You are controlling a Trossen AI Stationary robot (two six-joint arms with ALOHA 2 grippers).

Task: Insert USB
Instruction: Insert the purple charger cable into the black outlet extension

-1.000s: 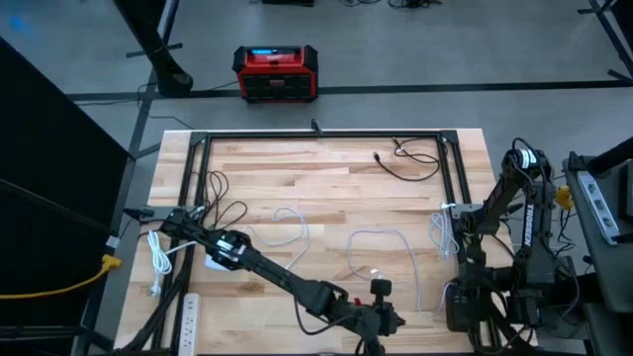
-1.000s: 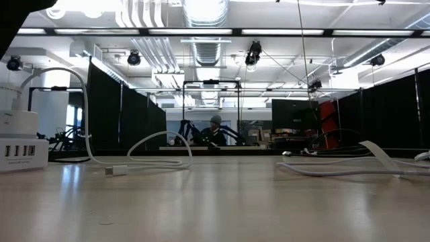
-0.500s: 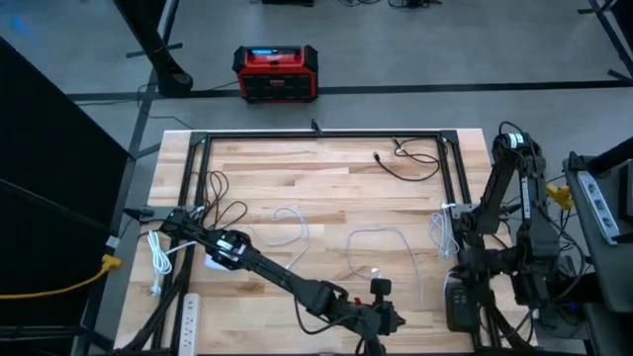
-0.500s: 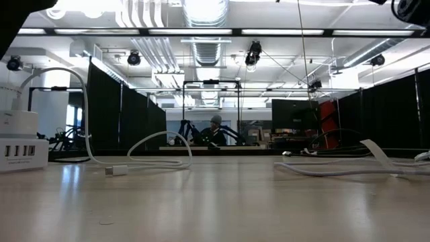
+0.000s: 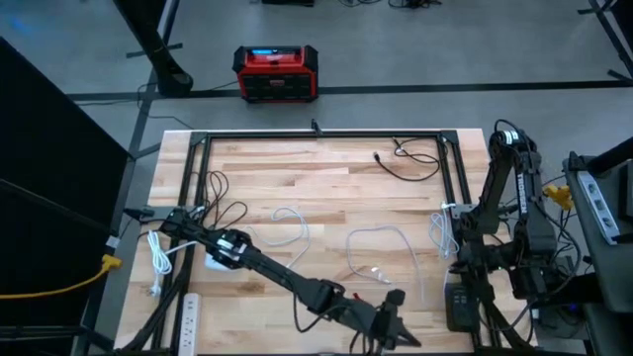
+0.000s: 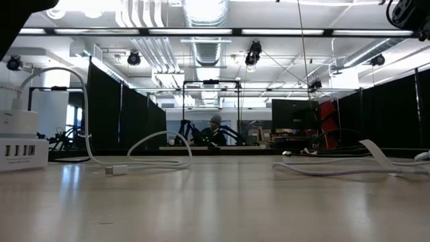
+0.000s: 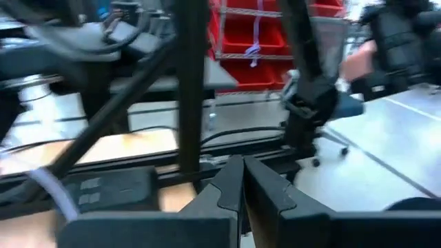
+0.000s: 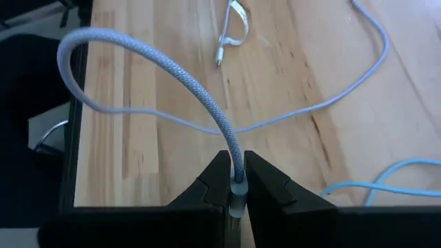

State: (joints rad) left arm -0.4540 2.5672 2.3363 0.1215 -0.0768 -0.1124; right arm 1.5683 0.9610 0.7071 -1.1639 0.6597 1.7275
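While the right gripper [image 8: 236, 180] pinches the braided cable [image 8: 172, 76] above the tabletop [image 8: 275, 83], our low view shows the charger hub [image 6: 23, 153].

Two robot arms [image 5: 267, 272], several white cables [image 5: 381, 242], two black cables [image 5: 406, 163], one red box [image 5: 276, 73], one white charging hub [image 6: 23, 154]

light: bright, even overhead | glare: ceiling lamps [image 6: 201, 10] at 12 o'clock, low view | blur: left wrist smeared | shadows: soft on table [image 5: 326, 198]
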